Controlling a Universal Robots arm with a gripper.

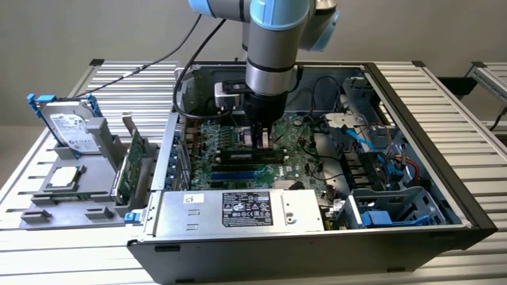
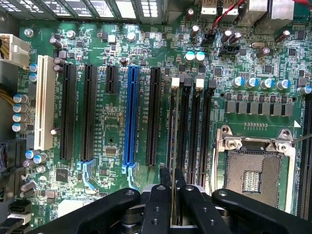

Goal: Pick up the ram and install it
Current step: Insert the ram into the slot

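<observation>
The fingers (image 2: 165, 181) of the gripper (image 2: 173, 171) are clenching the ram (image 2: 174, 126), holding it on edge; its long axis is running parallel to the black memory slots (image 2: 187, 126), lining up over one of them on the motherboard (image 2: 112, 161).

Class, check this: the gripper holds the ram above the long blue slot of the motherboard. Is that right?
Wrong slot: it is not the blue slot. The wrist view shows the gripper holding the ram above the black slots beside the processor socket.
</observation>
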